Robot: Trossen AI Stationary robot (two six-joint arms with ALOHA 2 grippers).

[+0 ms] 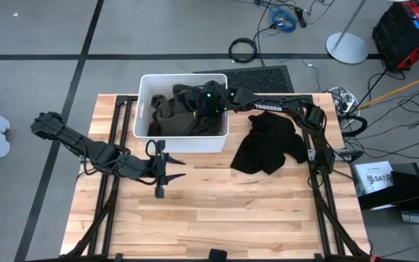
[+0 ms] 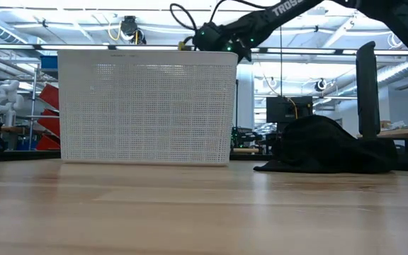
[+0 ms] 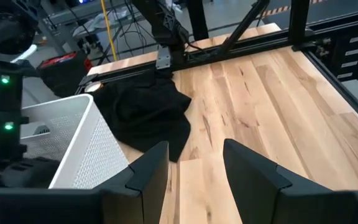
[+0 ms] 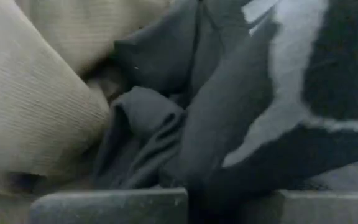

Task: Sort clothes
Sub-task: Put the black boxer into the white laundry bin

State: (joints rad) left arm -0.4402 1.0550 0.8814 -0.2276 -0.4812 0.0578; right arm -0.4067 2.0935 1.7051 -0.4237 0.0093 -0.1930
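The white bin (image 1: 145, 109) stands at the table's far middle and holds a heap of dark and tan clothes (image 1: 177, 116). My right gripper (image 1: 209, 98) reaches down into the bin from the right and is open. In its wrist view a tan garment (image 4: 36, 93) lies beside dark folds (image 4: 148, 124). A black garment (image 1: 268, 142) lies bunched on the table to the right of the bin and also shows in the low view (image 2: 324, 145). My left gripper (image 1: 169, 171) is open and empty over the table, near the bin's front. My right gripper comes from above, pointing down into the heap in the bin. A fold of dark fabric (image 4: 229, 174) lies in the gap between its two open fingers. Whether the fingers press on it, I cannot tell. The clothes rest in the bin.
The black garment also shows in the left wrist view (image 3: 145, 115), beside the bin's wall (image 3: 73, 149). Bare wooden tabletop (image 1: 231, 211) spreads across the near half. Dark frame rails (image 1: 318, 196) run along the table's left and right sides.
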